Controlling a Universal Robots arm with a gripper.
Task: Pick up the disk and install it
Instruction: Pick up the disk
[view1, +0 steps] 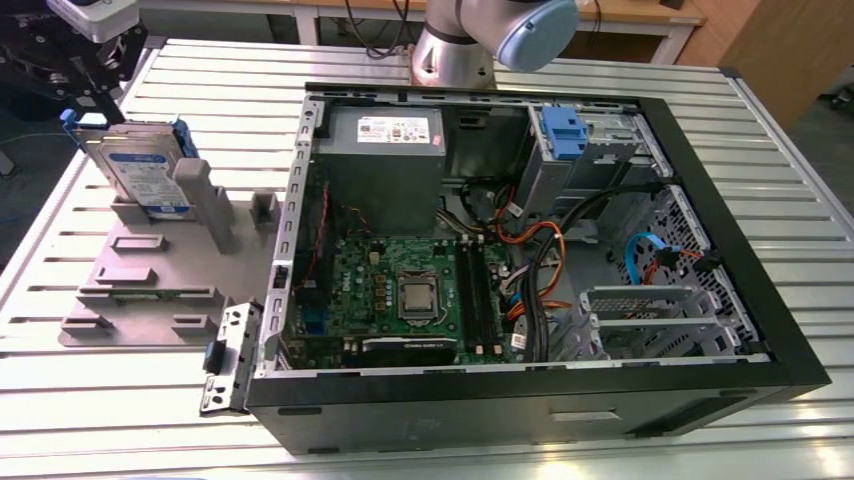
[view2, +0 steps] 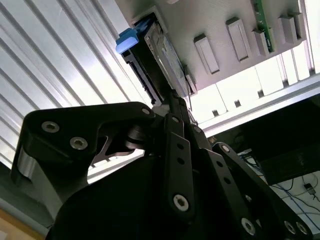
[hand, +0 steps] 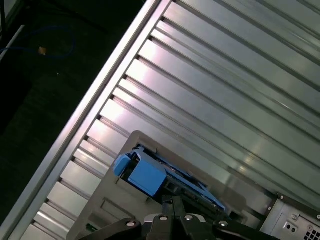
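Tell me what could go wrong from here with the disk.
The gripper meets the upright disk near one top corner, so it may tilt and bind in the grey holder stand. Loose cables beside the drive cage could snag it during installation.

Ribbed metal table (view1: 120, 420) under the gripper (view1: 91, 115), slats bright with glare. Dark floor (hand: 45, 80) past the table edge nearest the gripper. Well away, across the table: wooden desk (view1: 641, 14), wooden panel (view1: 767, 50) beside it.
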